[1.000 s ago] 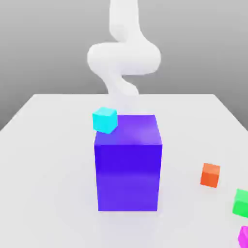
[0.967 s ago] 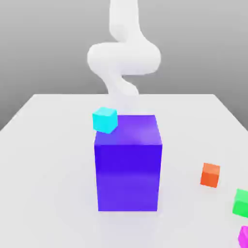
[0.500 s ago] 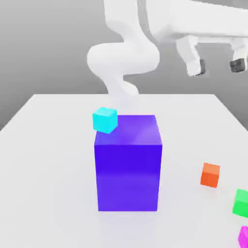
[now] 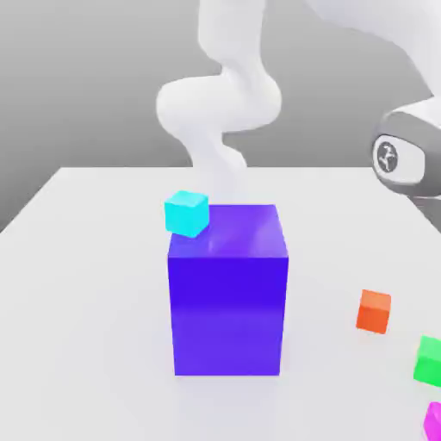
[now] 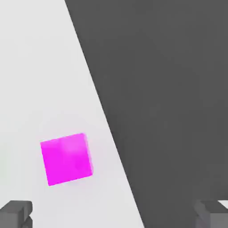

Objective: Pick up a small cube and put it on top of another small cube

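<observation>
My gripper (image 5: 111,216) is spread wide and holds nothing: in the hand view its two dark fingertips (image 5: 15,213) stand far apart, with bare surface between them. Under my hand lies the magenta cube (image 5: 67,158), flat on the white table (image 5: 35,67), close to the table's edge, beyond which the dark floor (image 5: 169,89) begins. The cube is apart from both fingertips and nearer to one of them. Being a cube, it has no long axis; its top face is turned a little, so its sides run neither along nor square to the table's edge. In the exterior view my white arm (image 4: 224,112) rises behind the big blue block (image 4: 228,288) and bends over toward the exterior view's right, where a round grey joint (image 4: 405,155) of the wrist hangs above the table's right side. The same magenta cube (image 4: 433,420) sits at the near right corner of the table, with the green cube (image 4: 428,360) just beside it and the orange cube (image 4: 374,311) a little further in. The cyan cube (image 4: 187,214) appears at the block's upper far corner on the exterior view's left; I cannot tell whether it rests on the block or stands behind it.
</observation>
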Tool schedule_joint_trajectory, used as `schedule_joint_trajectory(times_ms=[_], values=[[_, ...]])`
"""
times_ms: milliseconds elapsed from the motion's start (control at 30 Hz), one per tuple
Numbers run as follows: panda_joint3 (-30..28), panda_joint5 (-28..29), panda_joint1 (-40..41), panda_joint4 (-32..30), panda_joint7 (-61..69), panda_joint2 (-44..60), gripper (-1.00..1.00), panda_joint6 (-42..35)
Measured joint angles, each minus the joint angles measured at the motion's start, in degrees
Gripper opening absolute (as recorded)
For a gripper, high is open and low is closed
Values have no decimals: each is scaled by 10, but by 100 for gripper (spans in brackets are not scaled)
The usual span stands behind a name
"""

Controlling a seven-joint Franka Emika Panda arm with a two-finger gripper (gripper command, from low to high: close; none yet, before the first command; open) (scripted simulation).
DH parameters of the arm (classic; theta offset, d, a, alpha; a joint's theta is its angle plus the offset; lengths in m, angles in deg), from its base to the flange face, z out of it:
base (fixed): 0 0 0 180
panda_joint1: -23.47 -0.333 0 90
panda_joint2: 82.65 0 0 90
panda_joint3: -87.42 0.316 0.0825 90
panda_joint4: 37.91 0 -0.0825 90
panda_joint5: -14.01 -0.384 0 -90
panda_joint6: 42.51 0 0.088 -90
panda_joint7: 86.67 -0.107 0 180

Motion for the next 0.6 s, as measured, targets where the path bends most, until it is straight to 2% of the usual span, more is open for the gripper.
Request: schedule_joint_trajectory(times_ms=[167,200,433,600], values=[[-4,33,-21,20,12,103,0,53],[-7,35,-23,25,11,122,-100,67],[-7,36,-24,26,11,126,-100,69],[6,24,-23,-8,12,37,-100,13]])
